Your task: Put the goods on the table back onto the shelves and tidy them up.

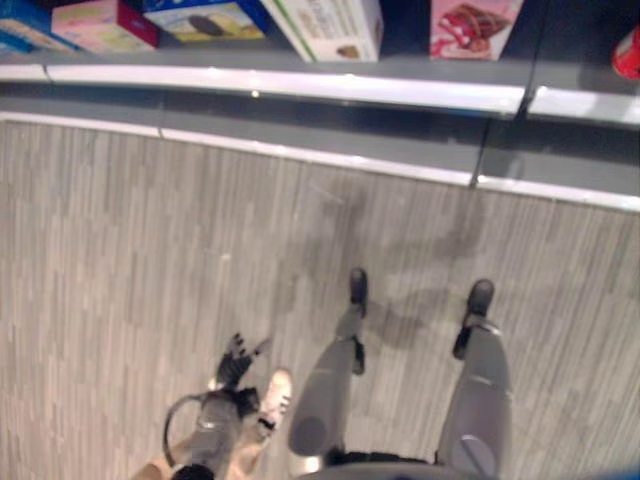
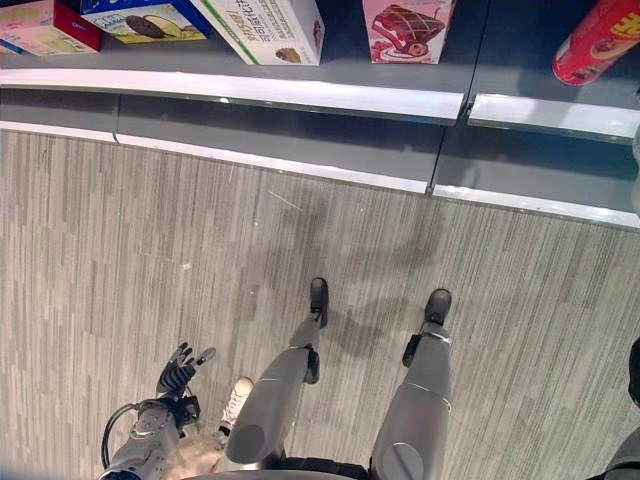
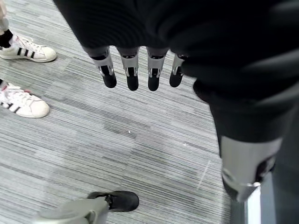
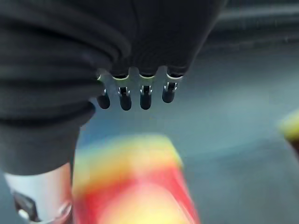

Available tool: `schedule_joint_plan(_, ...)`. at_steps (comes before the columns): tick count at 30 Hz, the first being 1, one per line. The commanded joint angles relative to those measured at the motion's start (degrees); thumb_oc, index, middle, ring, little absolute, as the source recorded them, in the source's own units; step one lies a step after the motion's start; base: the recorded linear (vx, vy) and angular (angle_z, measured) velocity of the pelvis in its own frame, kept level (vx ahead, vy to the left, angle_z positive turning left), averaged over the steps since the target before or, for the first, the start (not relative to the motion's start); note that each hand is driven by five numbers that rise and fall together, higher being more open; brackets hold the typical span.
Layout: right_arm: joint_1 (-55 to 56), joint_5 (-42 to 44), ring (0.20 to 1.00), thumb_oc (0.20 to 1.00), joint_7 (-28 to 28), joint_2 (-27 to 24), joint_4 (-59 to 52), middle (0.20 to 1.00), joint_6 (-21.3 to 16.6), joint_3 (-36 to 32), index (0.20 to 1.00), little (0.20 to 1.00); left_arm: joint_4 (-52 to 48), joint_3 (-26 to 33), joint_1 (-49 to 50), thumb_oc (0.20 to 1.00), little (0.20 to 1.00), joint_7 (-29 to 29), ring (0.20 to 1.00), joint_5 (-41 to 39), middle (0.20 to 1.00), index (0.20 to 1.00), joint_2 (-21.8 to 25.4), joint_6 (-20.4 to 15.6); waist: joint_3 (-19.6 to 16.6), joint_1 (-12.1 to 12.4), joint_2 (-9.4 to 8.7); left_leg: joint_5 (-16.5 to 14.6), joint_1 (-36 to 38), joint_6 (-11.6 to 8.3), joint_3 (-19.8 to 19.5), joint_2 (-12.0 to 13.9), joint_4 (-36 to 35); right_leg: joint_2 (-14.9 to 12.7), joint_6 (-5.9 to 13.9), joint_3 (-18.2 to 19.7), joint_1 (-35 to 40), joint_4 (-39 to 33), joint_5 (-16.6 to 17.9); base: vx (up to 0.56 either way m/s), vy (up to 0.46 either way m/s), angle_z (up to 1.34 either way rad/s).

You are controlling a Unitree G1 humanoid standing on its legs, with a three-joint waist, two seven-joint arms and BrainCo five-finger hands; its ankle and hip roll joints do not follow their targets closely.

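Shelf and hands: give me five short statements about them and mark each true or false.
1. Boxes stand on the shelf. True.
2. The left hand holds a box. False: it hangs over the floor with straight fingers, holding nothing.
3. A red can lies on the shelf at the right. True.
4. The right hand grips the can. False: its fingers hang straight above a red and yellow thing.
5. A person's white shoe is beside the left hand. True.

A grey wood-grain plank floor (image 2: 150, 240) with fine streaks runs up to a long dark grey shelf unit (image 2: 300, 130). The unit's low base board carries a pale strip (image 2: 270, 160) along its bottom edge, and the front edge of the shelf above has a glossy white rail (image 2: 250, 92) catching the light.
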Motion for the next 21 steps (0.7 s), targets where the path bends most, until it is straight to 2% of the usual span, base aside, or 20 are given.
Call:
schedule_joint_plan(1,8.3,-4.1,1.000,1.000,-3.9,-0.3,-12.2,1.000,-2.6,-9.0,1.000,1.000,1.0,0.2,0.8,1.000,1.000,1.5,1.000,1.0,1.000,1.000,0.6,0.8,-0.6,-2.3,-2.27,-1.6,8.4,-7.40,1.0,5.9,-1.8,3.5,0.81,0.2,5.9,-13.3,10.0,0.02,-0.022,0.05)
schedule_joint_plan(2,9.4,-4.2,1.000,1.000,-3.8,-0.1,-12.7,1.000,-2.6,-10.1,1.000,1.000,1.0,0.0,0.8,1.000,1.000,1.5,1.000,1.0,1.000,1.000,0.9,0.8,-0.7,-2.0,-2.39,-1.6,8.5,-7.41,1.0,5.9,-1.8,3.5,0.81,0.1,6.1,-13.4,10.0,0.02,-0.027,0.08)
schedule_joint_plan(5,20.2,0.1,1.000,1.000,-0.6,6.2,-20.9,1.000,-8.2,-15.2,1.000,1.000,1.3,1.2,1.6,1.000,1.000,1.6,1.000,1.8,1.000,1.000,0.3,1.6,-1.2,-3.1,-4.36,-2.4,9.6,-6.54,0.5,6.0,-1.4,5.2,0.61,1.1,7.3,-15.0,10.4,0.04,-0.007,0.05)
schedule_joint_plan(6,24.1,2.6,1.000,1.000,0.6,9.6,-23.2,1.000,-10.3,-16.9,1.000,1.000,1.3,1.3,2.4,1.000,1.000,1.6,1.000,1.8,1.000,1.000,0.3,1.9,-1.3,-2.8,-5.35,-3.2,10.5,-5.97,0.2,5.6,-1.1,5.7,0.58,2.0,8.0,-15.6,10.7,0.05,0.055,-0.08)
schedule_joint_plan(7,26.9,7.4,1.000,1.000,3.9,12.5,-24.3,1.000,-12.9,-17.0,1.000,1.000,1.4,1.0,2.7,1.000,1.000,1.7,1.000,1.8,1.000,1.000,0.3,2.1,-1.1,-2.1,-6.38,-3.9,11.3,-5.47,-1.7,4.6,-1.0,6.2,0.54,3.1,8.5,-16.1,11.0,0.09,0.051,-0.49)
schedule_joint_plan(8,32.1,18.2,1.000,1.000,10.4,15.8,-24.0,1.000,-17.1,-17.7,1.000,1.000,2.7,1.4,2.6,1.000,1.000,0.6,1.000,2.4,1.000,1.000,-0.1,3.1,-1.2,-2.0,-8.50,-4.4,10.7,-4.06,-6.2,1.3,-1.0,7.0,0.34,4.6,10.0,-17.5,11.5,0.10,0.018,-0.71)
schedule_joint_plan(9,34.6,24.8,1.000,1.000,14.7,18.0,-23.7,1.000,-19.0,-17.1,1.000,1.000,3.6,1.9,2.8,1.000,1.000,-0.3,1.000,2.6,1.000,1.000,-0.4,3.8,-1.5,-2.6,-9.26,-5.0,10.6,-3.15,-6.4,0.6,-0.9,7.3,0.33,5.1,11.0,-17.9,11.7,0.09,-0.017,-0.78)
schedule_joint_plan(10,35.0,25.3,1.000,1.000,15.2,18.0,-23.8,1.000,-19.1,-17.4,1.000,1.000,3.6,1.9,2.9,1.000,1.000,-0.4,1.000,2.6,1.000,1.000,-0.2,3.8,-1.5,-2.5,-9.43,-5.1,10.8,-3.08,-6.4,0.5,-0.8,7.3,0.38,5.1,11.2,-18.0,11.6,0.08,0.071,-0.48)
schedule_joint_plan(11,38.6,33.2,1.000,1.000,19.5,22.3,-21.9,1.000,-20.9,-17.4,1.000,1.000,5.6,3.4,3.0,1.000,1.000,-1.5,1.000,2.4,1.000,1.000,-0.2,4.3,-2.0,-3.6,-10.62,-6.4,11.5,-2.27,-5.4,0.1,0.1,7.3,0.83,6.3,12.5,-19.2,12.5,0.07,0.164,-0.28)
schedule_joint_plan(14,40.1,43.8,1.000,1.000,25.3,25.9,-17.6,1.000,-21.7,-16.6,1.000,1.000,8.5,4.8,2.7,1.000,1.000,-3.1,1.000,3.6,1.000,1.000,1.1,5.0,-2.7,-4.2,-12.69,-8.5,13.3,-0.86,-2.6,-0.9,1.6,6.8,1.86,8.6,14.0,-20.8,14.2,0.07,0.193,-0.45)
schedule_joint_plan(20,40.1,44.1,1.000,1.000,25.5,26.0,-17.5,1.000,-21.8,-16.6,1.000,1.000,8.5,4.9,2.7,1.000,1.000,-3.2,1.000,3.6,1.000,1.000,1.2,5.0,-2.5,-3.9,-12.96,-8.7,13.6,-0.79,-2.2,-0.9,1.7,6.8,1.93,9.0,14.2,-20.9,14.3,0.00,0.030,-0.25)
schedule_joint_plan(21,41.0,47.4,1.000,1.000,26.9,27.1,-16.5,1.000,-22.1,-17.2,1.000,1.000,8.8,5.5,2.9,1.000,1.000,-3.4,1.000,3.5,1.000,1.000,1.6,4.9,-3.2,-4.5,-13.46,-9.3,14.3,-0.21,-1.3,-1.4,1.8,6.5,2.39,9.4,14.3,-21.3,15.1,0.14,0.456,-0.03)
